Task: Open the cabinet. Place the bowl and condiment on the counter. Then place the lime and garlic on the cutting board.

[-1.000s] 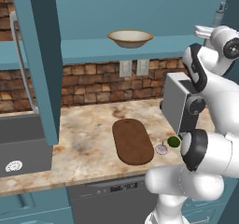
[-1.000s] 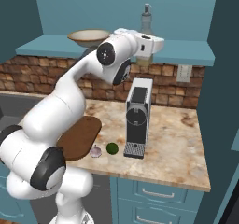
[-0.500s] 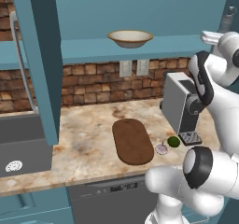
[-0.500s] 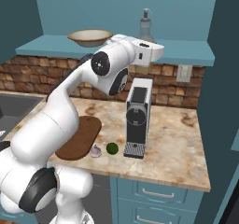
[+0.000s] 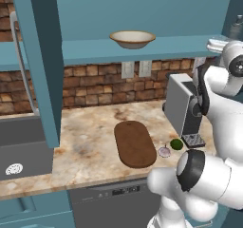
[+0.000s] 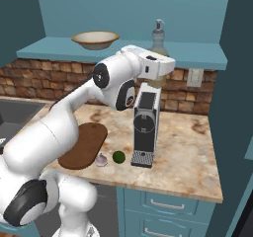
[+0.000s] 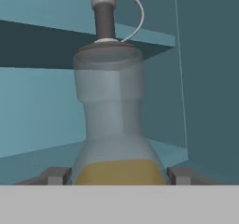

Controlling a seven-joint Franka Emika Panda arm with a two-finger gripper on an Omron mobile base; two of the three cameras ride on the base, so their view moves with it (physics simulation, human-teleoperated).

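Hand view: closed hand (image 7: 116, 175) grips the condiment (image 7: 112, 125) base.

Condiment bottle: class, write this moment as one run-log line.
cabinet: open | tool: closed, fingers either side of condiment off shelf, gripped | bowl: on shelf | lime, garlic: on counter beside cutting board

the arm (image 6: 64, 127) is glossy white, built of fat rounded segments joined by dark grey, disc-shaped joint caps. the hand (image 6: 157, 66) is a boxy white block. two small grey fingertips (image 7: 179, 175) are squared and blunt. no cables or markings are visible.
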